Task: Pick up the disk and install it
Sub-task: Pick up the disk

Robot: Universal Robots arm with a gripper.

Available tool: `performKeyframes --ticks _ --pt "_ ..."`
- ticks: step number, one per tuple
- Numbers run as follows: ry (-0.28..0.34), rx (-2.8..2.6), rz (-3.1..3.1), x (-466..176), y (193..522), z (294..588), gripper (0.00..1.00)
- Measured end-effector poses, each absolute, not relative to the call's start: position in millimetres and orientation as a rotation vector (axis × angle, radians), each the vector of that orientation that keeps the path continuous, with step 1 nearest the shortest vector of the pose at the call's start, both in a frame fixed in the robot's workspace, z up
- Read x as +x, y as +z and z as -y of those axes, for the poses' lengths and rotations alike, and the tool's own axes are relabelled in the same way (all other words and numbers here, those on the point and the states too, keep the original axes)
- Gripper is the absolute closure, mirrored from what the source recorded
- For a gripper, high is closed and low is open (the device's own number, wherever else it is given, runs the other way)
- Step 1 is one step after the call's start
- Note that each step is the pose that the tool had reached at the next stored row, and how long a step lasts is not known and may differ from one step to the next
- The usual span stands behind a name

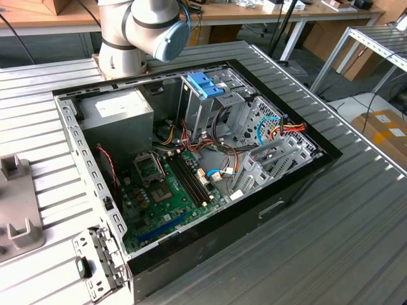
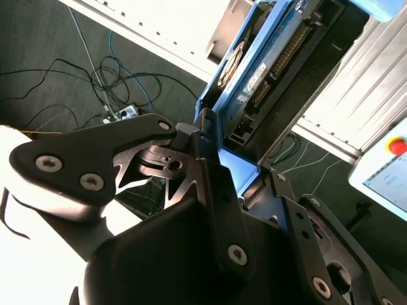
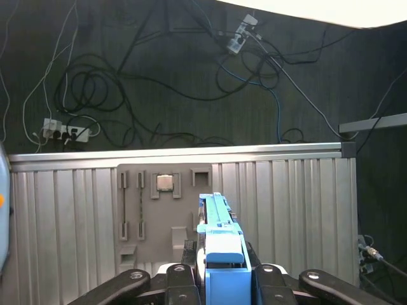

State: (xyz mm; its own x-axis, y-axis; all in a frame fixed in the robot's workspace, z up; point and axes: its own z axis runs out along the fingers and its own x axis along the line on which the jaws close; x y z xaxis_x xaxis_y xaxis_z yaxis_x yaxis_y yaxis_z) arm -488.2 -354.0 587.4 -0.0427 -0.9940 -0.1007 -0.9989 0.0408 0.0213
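My gripper [image 3: 221, 276] pinches the disk [image 3: 219, 222] by its blue carrier, holding it clear of a grey fixture plate [image 3: 146, 229]. I judge it picked up but not yet installed. The second wrist view adds its circuit-board underside; the exterior view adds the open computer case [image 1: 267, 210].

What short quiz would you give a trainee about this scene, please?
1. True or false: the gripper is shut on the disk.
2. In the exterior view, the computer case lies: A) open, with its motherboard showing; B) closed by a panel; C) standing upright.
3. What colour is the disk's carrier rail in both wrist views?
Key: 1 true; 2 A; 3 light blue.
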Motion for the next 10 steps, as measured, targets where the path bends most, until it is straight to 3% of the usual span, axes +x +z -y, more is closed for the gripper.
performKeyframes --ticks 10 --pt "0.131 -2.132 -2.224 -488.2 587.2 360.0 0.63"
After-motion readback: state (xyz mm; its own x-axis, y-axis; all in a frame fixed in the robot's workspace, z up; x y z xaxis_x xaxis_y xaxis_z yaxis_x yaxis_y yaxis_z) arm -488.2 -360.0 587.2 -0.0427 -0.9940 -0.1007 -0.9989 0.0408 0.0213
